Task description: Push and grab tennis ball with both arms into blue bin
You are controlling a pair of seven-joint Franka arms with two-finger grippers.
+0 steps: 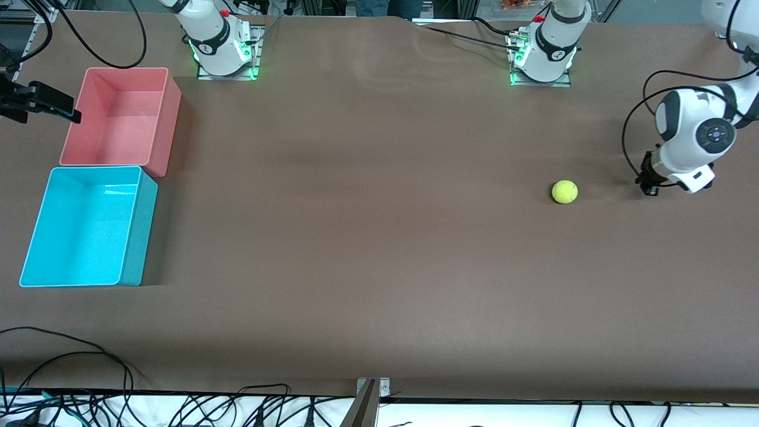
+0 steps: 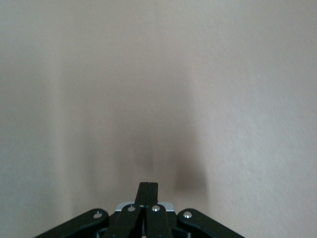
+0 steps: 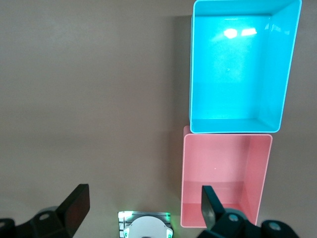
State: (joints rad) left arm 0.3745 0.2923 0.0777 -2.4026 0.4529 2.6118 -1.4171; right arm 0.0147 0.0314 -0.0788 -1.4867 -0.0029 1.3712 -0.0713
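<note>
The tennis ball (image 1: 564, 191) lies on the brown table toward the left arm's end. My left gripper (image 1: 647, 187) is shut and empty, low over the table beside the ball, a short gap away on the side toward the left arm's end. Its wrist view shows only the closed gripper (image 2: 148, 184) and bare table. The blue bin (image 1: 139, 231) stands open and empty at the right arm's end. My right gripper (image 3: 143, 198) is open and empty, high over the table near its base, looking down on the blue bin (image 3: 192, 74); it shows at the left edge of the front view.
A pink-red bin (image 1: 172, 112) stands against the blue bin, farther from the front camera, and also shows in the right wrist view (image 3: 184, 183). My black right gripper juts in beside it. Cables (image 1: 89, 356) lie along the near table edge.
</note>
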